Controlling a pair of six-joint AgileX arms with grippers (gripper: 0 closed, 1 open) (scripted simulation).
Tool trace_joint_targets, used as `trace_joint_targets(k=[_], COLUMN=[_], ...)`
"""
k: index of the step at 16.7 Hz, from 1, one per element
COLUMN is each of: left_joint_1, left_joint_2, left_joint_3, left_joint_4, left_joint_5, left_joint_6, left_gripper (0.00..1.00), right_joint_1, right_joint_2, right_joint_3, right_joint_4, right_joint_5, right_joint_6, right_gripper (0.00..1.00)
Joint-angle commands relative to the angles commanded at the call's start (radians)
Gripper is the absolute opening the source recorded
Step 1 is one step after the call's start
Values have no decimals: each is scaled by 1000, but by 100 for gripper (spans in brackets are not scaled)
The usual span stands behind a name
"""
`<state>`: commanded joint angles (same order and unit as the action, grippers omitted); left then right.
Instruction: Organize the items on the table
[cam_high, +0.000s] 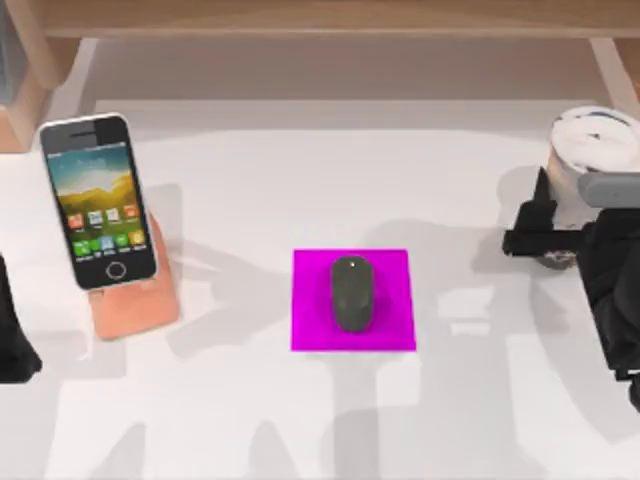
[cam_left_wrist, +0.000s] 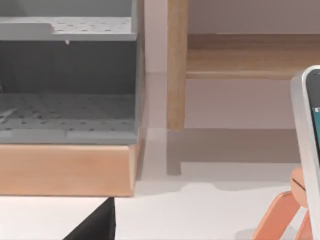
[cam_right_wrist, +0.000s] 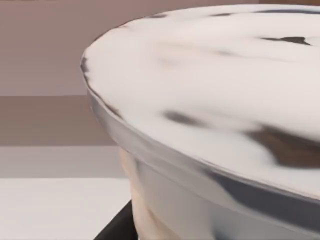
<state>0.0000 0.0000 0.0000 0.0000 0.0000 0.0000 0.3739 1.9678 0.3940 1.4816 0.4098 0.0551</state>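
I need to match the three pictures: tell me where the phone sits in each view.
Top view: the phone leans on the orange stand at the table's left side.
Left wrist view: its white edge shows above the stand.
Right wrist view: not in it; the cup is.
Shared landmark: the orange stand.

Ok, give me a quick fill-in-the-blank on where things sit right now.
1. The mouse lies on the ____ pad.
2. The phone leans on the ____ stand.
3. The right gripper is at the cup, on the table's ____ side.
4. The phone is on the table's ____ side.

Missing: magenta; orange; right; left
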Motion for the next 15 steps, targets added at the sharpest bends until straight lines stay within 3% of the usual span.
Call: trace_joint_targets(k=[7, 15], left_joint_1=[0, 0], left_joint_2=[0, 0], left_joint_3=[0, 0], left_joint_4=[0, 0], left_joint_5=[0, 0], left_joint_6=[0, 0], left_gripper=[100, 100], right_joint_1=[-3, -36], right_joint_2=[-144, -149], right_joint_3=[218, 560], right_joint_4=[-205, -494], right_joint_5=[-4, -6], right_joint_6=[95, 90], right_gripper=[0, 0])
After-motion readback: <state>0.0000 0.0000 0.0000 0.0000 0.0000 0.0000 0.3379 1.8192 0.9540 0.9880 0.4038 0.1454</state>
